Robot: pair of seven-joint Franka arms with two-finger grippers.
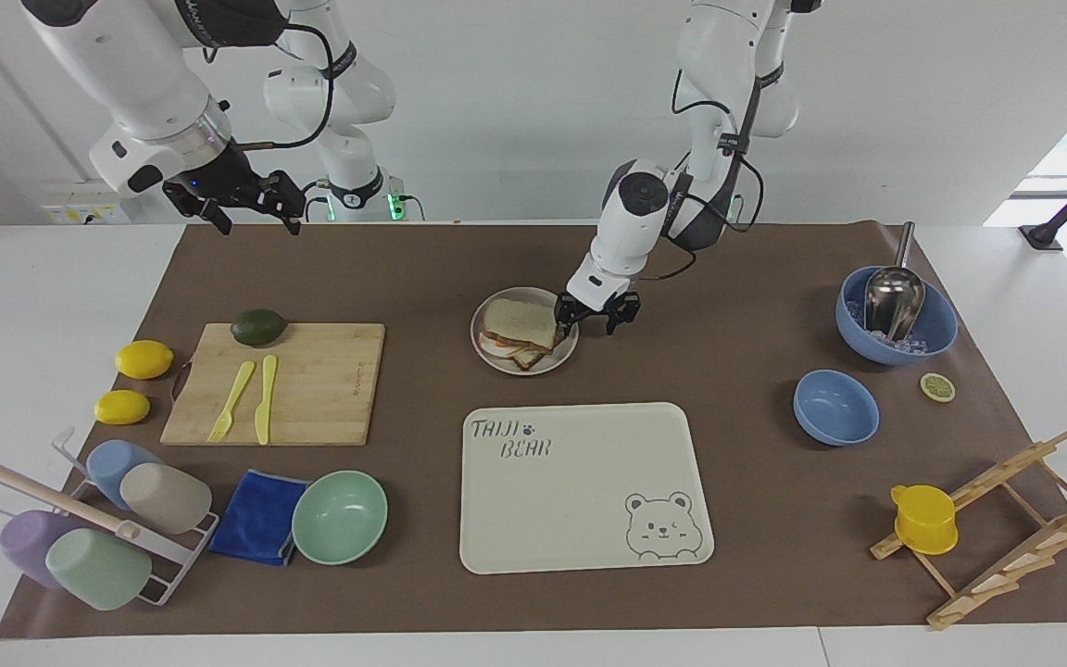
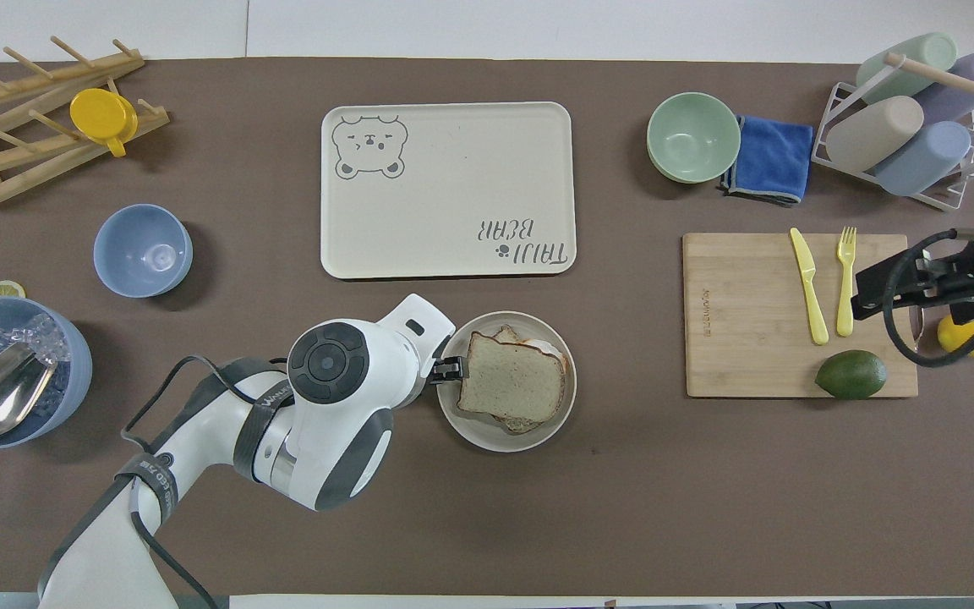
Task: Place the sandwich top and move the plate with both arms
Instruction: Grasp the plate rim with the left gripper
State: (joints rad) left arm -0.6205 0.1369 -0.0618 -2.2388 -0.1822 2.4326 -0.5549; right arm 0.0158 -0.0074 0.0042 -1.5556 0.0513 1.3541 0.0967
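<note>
The sandwich top [image 1: 521, 321] [image 2: 511, 387], a speckled light brown bread slice, lies on the stacked sandwich on the small round plate [image 1: 547, 365] [image 2: 472, 431]. My left gripper [image 1: 596, 324] [image 2: 451, 370] is low at the plate's rim on the side toward the left arm's end. Its jaws are apart, and one fingertip [image 1: 566, 322] sits over the rim next to the bread. My right gripper [image 1: 251, 220] [image 2: 876, 292] hangs open and empty, high over the right arm's end of the table, above the edge of the cutting board [image 2: 749, 313].
The bear-printed tray [image 1: 580, 500] lies farther from the robots than the plate. The cutting board [image 1: 320, 389] carries a yellow fork, a knife and an avocado [image 1: 258, 326]. A mint bowl [image 1: 339, 516], blue bowls [image 1: 835, 407], a cup rack and a wooden rack stand around.
</note>
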